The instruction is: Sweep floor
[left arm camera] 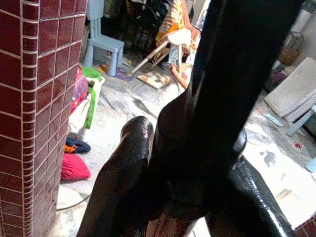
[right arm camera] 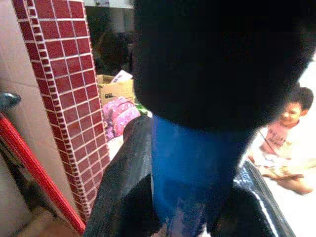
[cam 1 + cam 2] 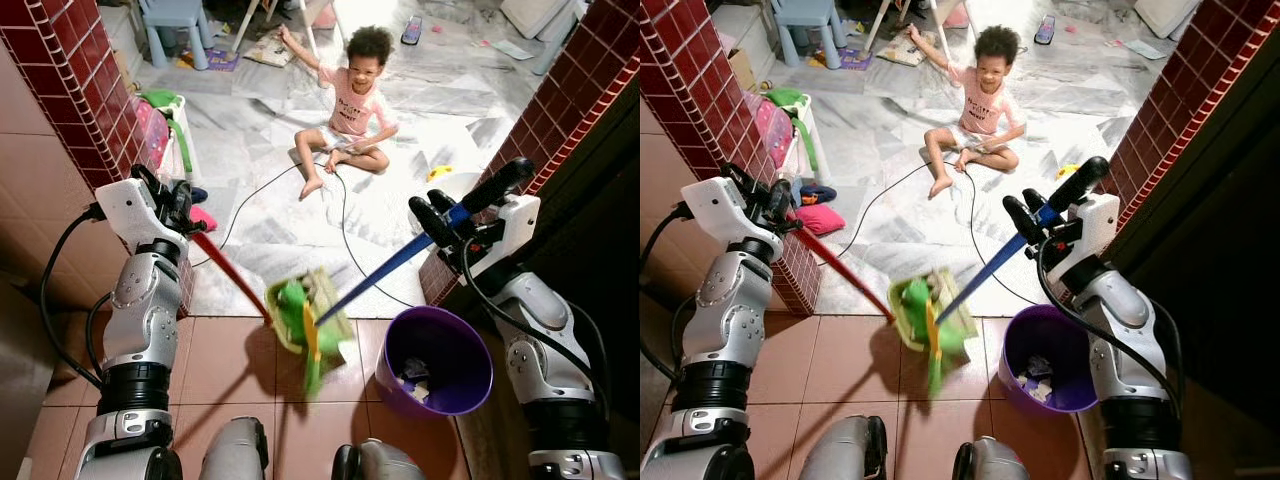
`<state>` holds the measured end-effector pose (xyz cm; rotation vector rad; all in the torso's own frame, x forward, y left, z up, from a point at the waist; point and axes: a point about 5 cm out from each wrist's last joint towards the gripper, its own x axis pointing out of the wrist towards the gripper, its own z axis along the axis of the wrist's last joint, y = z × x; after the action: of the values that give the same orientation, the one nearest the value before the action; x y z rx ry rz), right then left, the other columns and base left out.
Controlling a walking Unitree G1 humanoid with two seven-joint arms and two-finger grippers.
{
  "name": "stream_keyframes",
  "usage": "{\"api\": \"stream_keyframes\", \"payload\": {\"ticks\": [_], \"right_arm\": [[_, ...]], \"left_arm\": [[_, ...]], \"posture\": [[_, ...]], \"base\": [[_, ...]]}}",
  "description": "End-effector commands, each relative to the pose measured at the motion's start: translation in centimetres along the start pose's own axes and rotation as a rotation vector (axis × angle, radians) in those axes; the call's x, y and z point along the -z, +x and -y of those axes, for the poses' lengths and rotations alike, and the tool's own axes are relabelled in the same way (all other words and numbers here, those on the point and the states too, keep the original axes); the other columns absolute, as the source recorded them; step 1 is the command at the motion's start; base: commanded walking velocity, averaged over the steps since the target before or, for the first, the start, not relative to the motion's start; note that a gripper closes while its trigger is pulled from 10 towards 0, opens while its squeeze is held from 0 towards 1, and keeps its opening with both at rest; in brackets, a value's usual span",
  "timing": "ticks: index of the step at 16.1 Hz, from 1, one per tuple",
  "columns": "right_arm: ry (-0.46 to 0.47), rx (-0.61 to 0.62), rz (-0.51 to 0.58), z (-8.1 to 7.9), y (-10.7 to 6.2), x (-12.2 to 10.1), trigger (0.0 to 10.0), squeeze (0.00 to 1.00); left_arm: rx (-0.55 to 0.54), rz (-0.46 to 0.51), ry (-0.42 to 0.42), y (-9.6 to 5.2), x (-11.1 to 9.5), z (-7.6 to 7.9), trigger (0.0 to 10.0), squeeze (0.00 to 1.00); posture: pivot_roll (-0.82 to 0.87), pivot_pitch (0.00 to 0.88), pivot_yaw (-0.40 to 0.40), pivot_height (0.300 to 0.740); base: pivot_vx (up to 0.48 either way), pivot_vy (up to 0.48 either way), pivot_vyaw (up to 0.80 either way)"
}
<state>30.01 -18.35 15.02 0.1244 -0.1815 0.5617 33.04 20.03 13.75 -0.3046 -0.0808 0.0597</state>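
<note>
Purple bin (image 3: pixel 436 360) has bits of trash inside; green dustpan (image 3: pixel 300 315) hangs tilted, red handle (image 3: pixel 228 272) clamped by left gripper (image 3: pixel 180 205), blue broomstick (image 3: pixel 385 268) by right gripper (image 3: pixel 450 215).

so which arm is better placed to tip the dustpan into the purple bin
Left. The left gripper holds the red handle of the green dustpan, hanging beside the purple bin. The right gripper holds the blue broom stick.

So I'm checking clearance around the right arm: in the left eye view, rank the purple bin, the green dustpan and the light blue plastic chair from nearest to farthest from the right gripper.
1. Purple bin: on the tiles just below the right gripper.
2. Green dustpan: centre, between the arms.
3. Light blue plastic chair: far back, robot's left.
</note>
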Motion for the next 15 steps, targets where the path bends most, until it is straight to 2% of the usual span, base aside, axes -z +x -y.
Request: {"api": "stream_keyframes", "payload": {"ticks": [1,3,5,6,7,10,11,15], "right_arm": [[0.019,0.019,-0.020,0.7,-0.2,0.0,10.0,0.00],[-0.031,0.046,0.026,1.7,0.0,-1.6,10.0,0.00],[-0.004,0.080,0.081,2.1,0.1,-2.7,10.0,0.00],[0.084,0.118,0.150,2.1,0.6,-3.8,10.0,0.00],[0.113,0.123,0.169,2.1,0.8,-4.2,10.0,0.00],[0.274,0.112,0.293,1.8,2.7,-6.9,10.0,0.00],[0.291,0.105,0.324,1.8,3.2,-7.8,10.0,0.00],[0.181,0.096,0.329,2.7,3.5,-9.7,10.0,0.00]], "left_arm": [[0.079,0.172,-0.075,1.0,-4.0,1.7,10.0,0.00],[0.045,0.189,-0.041,1.3,-4.7,0.9,10.0,0.00],[-0.002,0.196,-0.010,1.6,-4.9,-0.1,10.0,0.00],[-0.017,0.195,0.000,1.8,-4.9,-0.4,10.0,0.00],[-0.016,0.194,-0.001,1.8,-4.9,-0.4,10.0,0.00],[-0.019,0.198,0.020,2.2,-4.8,-0.1,10.0,0.00],[-0.033,0.209,0.042,2.3,-4.9,-0.1,10.0,0.00],[-0.123,0.222,0.162,2.4,-5.0,-1.3,10.0,0.00]], "posture": [[-0.11,0.000,-0.015,0.740],[-0.13,0.000,-0.007,0.740],[-0.13,0.000,0.001,0.740],[-0.14,0.000,0.007,0.740],[-0.14,0.000,0.007,0.740],[-0.14,0.000,0.014,0.740],[-0.15,0.000,0.013,0.740],[-0.14,0.000,0.015,0.740]], "base": [[0.000,0.000,0.00],[0.000,0.000,0.00],[0.000,0.000,0.00],[0.000,0.000,0.00],[0.000,0.000,0.00],[0.000,0.000,0.00],[0.000,0.000,0.00],[0.000,0.000,0.00]]}}
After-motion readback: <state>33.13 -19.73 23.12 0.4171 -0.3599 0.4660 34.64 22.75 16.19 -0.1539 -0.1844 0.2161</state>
